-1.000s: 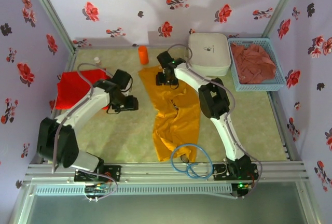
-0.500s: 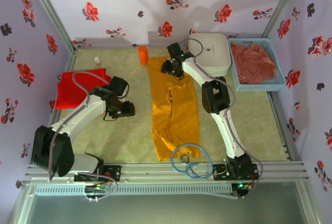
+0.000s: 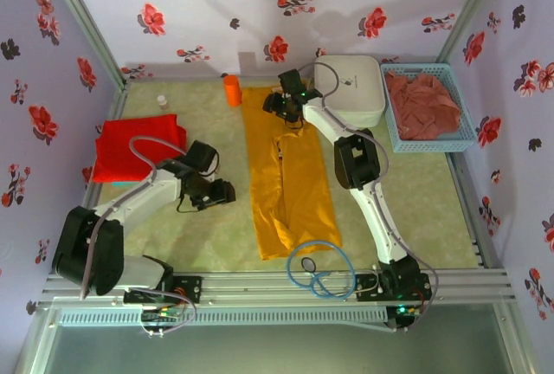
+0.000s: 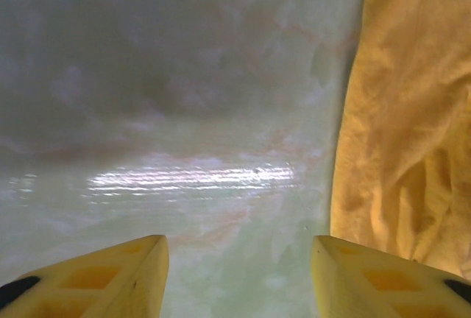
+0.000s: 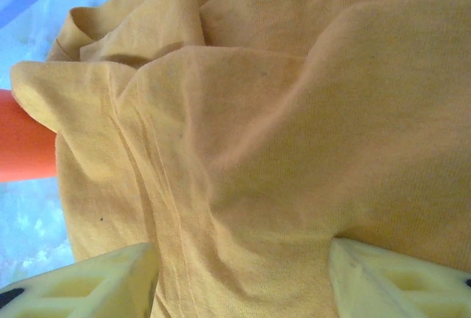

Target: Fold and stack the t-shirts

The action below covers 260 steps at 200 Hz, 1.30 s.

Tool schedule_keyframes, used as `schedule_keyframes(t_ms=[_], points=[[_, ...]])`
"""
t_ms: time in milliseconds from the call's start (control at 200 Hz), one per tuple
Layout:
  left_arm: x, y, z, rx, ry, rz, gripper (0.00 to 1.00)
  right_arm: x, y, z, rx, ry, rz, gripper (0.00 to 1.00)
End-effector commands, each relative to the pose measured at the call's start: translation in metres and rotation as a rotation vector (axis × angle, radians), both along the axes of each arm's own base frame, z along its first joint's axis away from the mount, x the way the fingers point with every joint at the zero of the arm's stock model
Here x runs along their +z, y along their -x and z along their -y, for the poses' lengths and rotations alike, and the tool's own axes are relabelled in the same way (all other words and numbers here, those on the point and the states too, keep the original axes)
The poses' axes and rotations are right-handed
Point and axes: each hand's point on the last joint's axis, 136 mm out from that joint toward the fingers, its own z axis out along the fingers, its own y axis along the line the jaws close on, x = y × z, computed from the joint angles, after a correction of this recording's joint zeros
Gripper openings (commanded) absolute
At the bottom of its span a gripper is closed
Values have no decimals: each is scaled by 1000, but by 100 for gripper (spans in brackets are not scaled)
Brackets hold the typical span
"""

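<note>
a robot test booth: floral-papered panels (image 3: 260, 10) and an aluminium frame (image 3: 277, 283) enclose the tabletop (image 3: 216, 240).

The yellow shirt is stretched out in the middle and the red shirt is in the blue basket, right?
Not quite. The red shirt lies on the table at the left; the blue basket holds a pink shirt. The top view shows it.

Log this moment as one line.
left pincer open above table | right pincer open over golden-yellow cloth t-shirt | bright red cloth t-shirt lies far left
</note>
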Motion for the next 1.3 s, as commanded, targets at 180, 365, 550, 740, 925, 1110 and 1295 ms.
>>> schedule_keyframes(t_ms=[180, 365, 550, 740, 925, 1110, 1295], points=[[-7, 25, 52, -16, 169, -48, 56, 46, -9, -3, 11, -49, 90, 63], [-14, 54, 76, -35, 205, -102, 56, 84, 12, 3, 69, -3, 107, 67], [-27, 92, 76, -28, 193, -173, 53, 125, 56, 14, 136, 58, 120, 69], [-30, 116, 82, -26, 210, -200, 55, 119, 131, 63, 143, 164, 8, 69], [-26, 118, 99, -39, 235, -190, 57, 85, 215, 112, 159, 211, -149, 67], [-32, 119, 117, -62, 218, -205, 53, 53, 282, 159, 122, 268, -314, 62], [-37, 121, 122, -100, 131, -222, 41, 28, 345, 189, 122, 299, -453, 58]])
